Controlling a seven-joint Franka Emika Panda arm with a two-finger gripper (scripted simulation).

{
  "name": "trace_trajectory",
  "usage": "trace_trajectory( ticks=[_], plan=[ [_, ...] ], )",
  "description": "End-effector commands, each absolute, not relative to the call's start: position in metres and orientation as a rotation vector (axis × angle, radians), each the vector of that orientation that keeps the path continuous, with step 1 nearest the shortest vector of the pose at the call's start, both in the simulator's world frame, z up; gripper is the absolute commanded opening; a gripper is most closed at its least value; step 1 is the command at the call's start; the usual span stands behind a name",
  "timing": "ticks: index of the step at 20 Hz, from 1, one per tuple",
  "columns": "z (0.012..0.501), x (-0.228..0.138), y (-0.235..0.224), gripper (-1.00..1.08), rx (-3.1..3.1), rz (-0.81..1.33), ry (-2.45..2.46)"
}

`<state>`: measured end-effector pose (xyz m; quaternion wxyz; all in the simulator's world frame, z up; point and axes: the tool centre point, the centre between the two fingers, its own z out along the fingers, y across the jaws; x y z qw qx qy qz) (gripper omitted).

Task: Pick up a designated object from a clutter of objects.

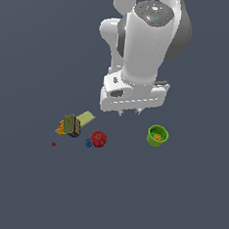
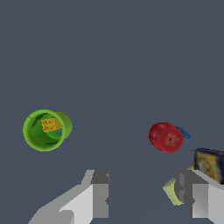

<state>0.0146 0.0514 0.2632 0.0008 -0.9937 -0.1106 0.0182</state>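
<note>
Gripper (image 2: 142, 199) w/ fingers spread, empty, above floor btw. green cup (image 1: 158, 135) & red ball (image 1: 98, 138).

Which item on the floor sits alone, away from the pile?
The lime-green cup, open side up with orange specks inside. It stands by itself on the exterior view's right; the red ball, blue piece and boxes cluster together on the left.
</note>
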Motion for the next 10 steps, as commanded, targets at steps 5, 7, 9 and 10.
trace_trajectory(
  ticks=[5, 7, 9, 10],
  plan=[
    [0.214, 0.021, 0.094, 0.28, -3.065, 0.091, -0.699],
    [0.194, 0.021, 0.111, 0.28, -3.029, 0.102, -0.832],
    [0.176, 0.021, 0.127, 0.28, -2.989, 0.112, -0.955],
    [0.168, 0.02, 0.134, 0.28, -2.968, 0.116, -1.01]
  ],
)
